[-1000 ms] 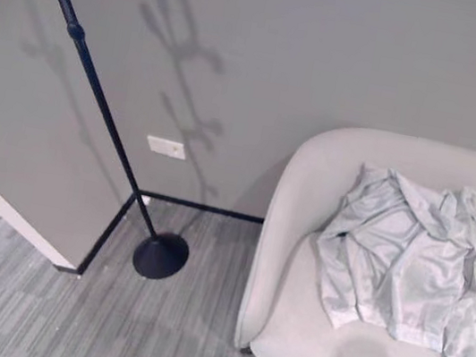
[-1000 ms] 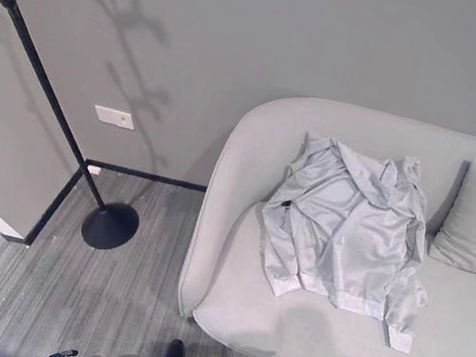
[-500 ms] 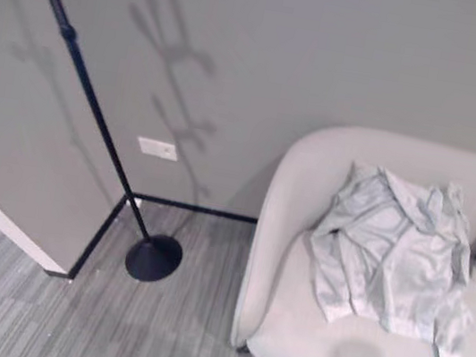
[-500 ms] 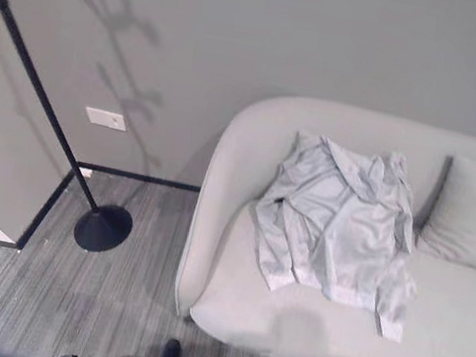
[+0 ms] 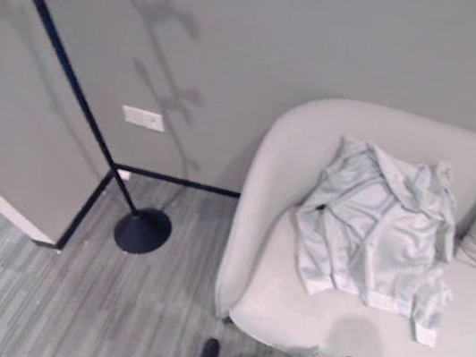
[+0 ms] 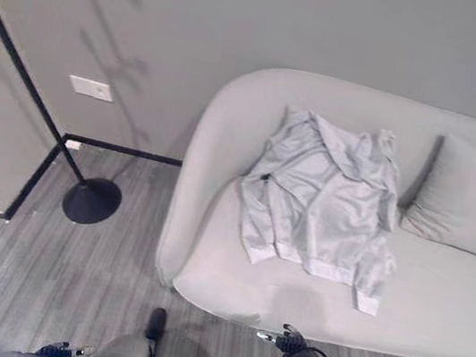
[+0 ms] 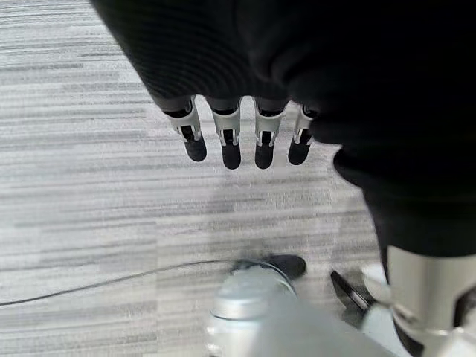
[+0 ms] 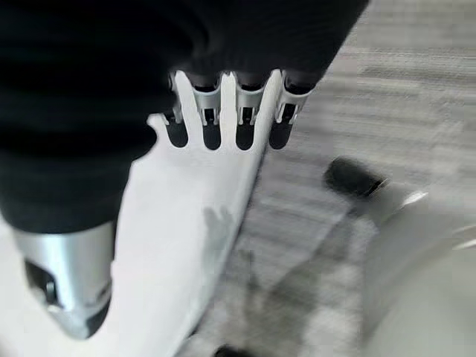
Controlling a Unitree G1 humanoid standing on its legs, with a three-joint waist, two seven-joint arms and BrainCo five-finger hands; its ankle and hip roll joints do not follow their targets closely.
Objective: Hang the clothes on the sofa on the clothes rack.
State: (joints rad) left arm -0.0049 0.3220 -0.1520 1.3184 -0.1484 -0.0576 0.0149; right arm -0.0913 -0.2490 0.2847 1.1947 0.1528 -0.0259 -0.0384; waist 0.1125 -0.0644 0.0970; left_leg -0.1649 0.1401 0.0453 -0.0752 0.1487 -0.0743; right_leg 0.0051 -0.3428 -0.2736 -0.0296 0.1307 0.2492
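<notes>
Left hand (image 7: 245, 141) and right hand (image 8: 223, 123) are held low, fingers relaxed and empty, the left over the carpet (image 5: 12, 288), the right over the sofa's front edge. One pale shirt (image 6: 320, 201) is seen well beyond them, crumpled on the sofa (image 6: 470, 315), one cushion (image 6: 465, 201) alongside. One clothes rack (image 5: 141, 228) is noted by the far wall
</notes>
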